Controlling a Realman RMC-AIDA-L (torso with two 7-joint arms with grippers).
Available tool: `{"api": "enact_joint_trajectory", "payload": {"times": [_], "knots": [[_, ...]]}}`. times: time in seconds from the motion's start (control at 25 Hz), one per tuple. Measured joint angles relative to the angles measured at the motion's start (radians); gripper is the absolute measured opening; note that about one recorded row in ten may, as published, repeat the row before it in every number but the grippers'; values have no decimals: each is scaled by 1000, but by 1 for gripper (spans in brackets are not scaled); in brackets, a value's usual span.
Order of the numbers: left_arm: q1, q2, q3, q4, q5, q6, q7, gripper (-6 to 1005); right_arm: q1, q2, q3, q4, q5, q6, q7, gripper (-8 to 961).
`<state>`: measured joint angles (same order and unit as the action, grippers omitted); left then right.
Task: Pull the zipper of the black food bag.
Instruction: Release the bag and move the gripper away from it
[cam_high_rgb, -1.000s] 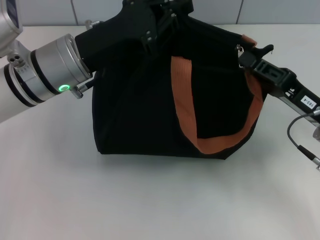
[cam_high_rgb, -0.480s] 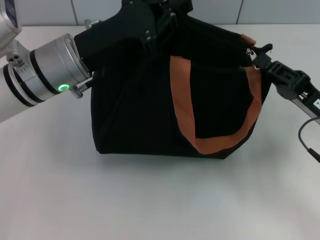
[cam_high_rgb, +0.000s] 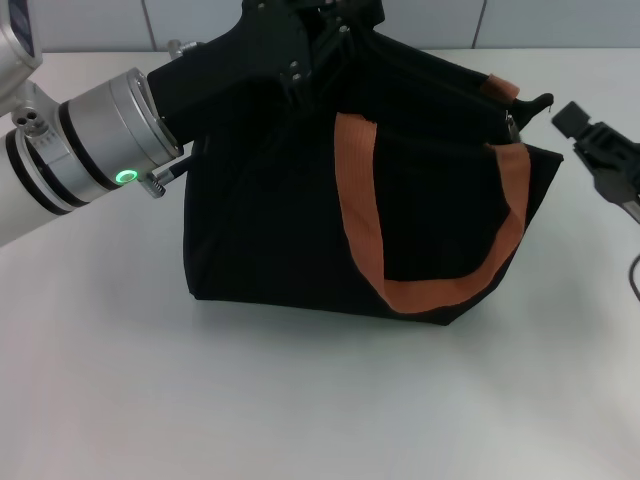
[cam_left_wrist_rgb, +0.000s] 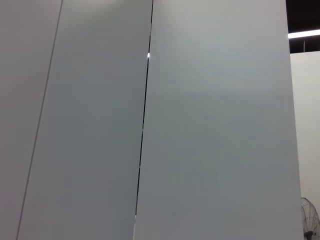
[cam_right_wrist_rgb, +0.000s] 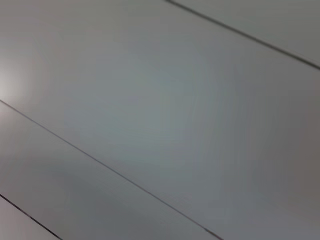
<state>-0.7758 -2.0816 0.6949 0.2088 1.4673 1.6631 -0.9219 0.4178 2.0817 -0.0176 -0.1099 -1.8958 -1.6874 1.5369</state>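
The black food bag (cam_high_rgb: 270, 220) stands mid-table in the head view, with an orange-brown strap handle (cam_high_rgb: 355, 200) looping down its front. The zipper (cam_high_rgb: 513, 122) shows as a small metal slider at the bag's upper right corner, and its dark pull tab (cam_high_rgb: 538, 102) sticks out to the right. Just right of that tab, with a small gap between them, my right gripper (cam_high_rgb: 575, 125) stands closed and holds nothing. My left gripper (cam_high_rgb: 305, 45) sits on the bag's top back-left edge, black against black fabric. Both wrist views show mostly grey wall panels.
The white table (cam_high_rgb: 300, 400) stretches in front of the bag and to its sides. A grey panelled wall (cam_high_rgb: 560, 25) runs behind. My left arm's silver wrist section (cam_high_rgb: 105, 140) hangs over the table to the left of the bag.
My right gripper drew back to the right, let go of the zipper pull and now stands off it. The bag's upper right corner stretched rightward. The left arm held still.
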Motion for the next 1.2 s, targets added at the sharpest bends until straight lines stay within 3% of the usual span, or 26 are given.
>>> {"api": "enact_joint_trajectory", "payload": {"times": [0.08, 0.32, 0.72, 0.88, 1.0, 1.2], "knots": [[1, 0, 0, -1, 0, 1, 0, 89, -15, 1, 25, 5, 0, -41, -15, -5], [4, 0, 1, -6, 0, -1, 2, 91, -55, 2, 99, 28, 0, -135, -161, 145], [-5, 0, 9, -41, -3, -41, 66, 93, -56, 1, 88, 32, -7, -169, -199, 585], [-2, 0, -3, -40, -8, -38, 58, 94, -55, 1, 88, 31, -8, -180, -205, 638], [6, 0, -11, -38, -35, -15, 44, 302, -55, 2, 88, 33, -8, -191, -231, 678], [33, 3, -12, -28, -78, 45, 25, 479, -69, 5, 95, 63, -4, -240, -333, 745]]}}
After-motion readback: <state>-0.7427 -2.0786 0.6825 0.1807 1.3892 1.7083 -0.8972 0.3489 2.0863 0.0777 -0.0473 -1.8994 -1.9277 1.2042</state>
